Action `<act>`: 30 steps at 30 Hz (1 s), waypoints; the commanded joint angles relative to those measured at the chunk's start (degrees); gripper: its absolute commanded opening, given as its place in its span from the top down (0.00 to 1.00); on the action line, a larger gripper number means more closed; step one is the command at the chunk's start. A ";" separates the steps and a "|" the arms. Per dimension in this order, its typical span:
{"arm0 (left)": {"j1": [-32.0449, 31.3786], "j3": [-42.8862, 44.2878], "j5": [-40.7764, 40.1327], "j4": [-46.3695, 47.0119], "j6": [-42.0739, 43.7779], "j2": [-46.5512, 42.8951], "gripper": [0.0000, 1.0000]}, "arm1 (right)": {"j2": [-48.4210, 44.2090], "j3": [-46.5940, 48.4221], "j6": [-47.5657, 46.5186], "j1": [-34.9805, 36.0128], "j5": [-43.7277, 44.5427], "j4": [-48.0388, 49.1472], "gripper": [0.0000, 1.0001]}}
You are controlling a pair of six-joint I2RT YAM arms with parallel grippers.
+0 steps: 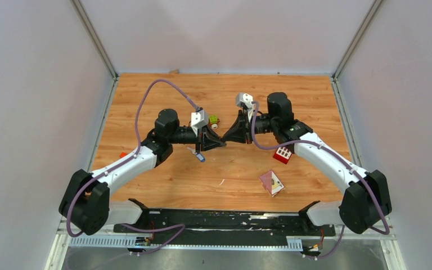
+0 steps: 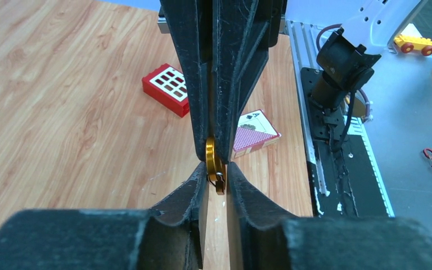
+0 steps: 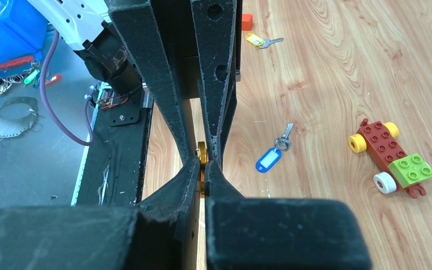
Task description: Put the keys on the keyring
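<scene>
Above the middle of the table, the right gripper (image 3: 203, 171) is clamped on the keyring (image 2: 212, 160) and holds it edge-on, probably for threading. The left gripper (image 2: 214, 173) stands narrowly around the same ring; whether it presses, I cannot tell. The ring is thin, shiny and gold. The blue key (image 3: 270, 158) lies just near-left on the wood, and the yellow key (image 3: 257, 39) lies farther left.

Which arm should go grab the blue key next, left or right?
Probably left. The right gripper is shut on the keyring, so it is busy. The left gripper shows a gap between its jaws, and the blue key lies on the table close beside it.
</scene>
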 commanded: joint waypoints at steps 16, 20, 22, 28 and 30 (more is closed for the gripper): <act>-0.27 -0.51 1.08 0.40 1.53 -0.31 0.77 | -1.92 -0.39 1.49 -1.08 -0.78 3.78 1.00; -0.28 -0.32 1.02 0.48 1.31 -0.22 0.88 | -1.74 -0.51 1.84 -1.06 -1.13 3.83 1.00; -0.29 -0.33 0.83 0.35 1.31 -0.30 0.99 | -1.82 -0.51 1.86 -1.03 -1.17 3.83 1.00; -0.34 0.07 1.15 -1.76 1.99 -0.70 1.00 | -1.99 -0.95 0.78 -1.03 -1.54 3.90 0.96; -0.37 0.56 1.93 -3.13 2.49 -0.64 1.00 | -1.78 -0.95 0.62 -1.00 -2.12 3.83 0.91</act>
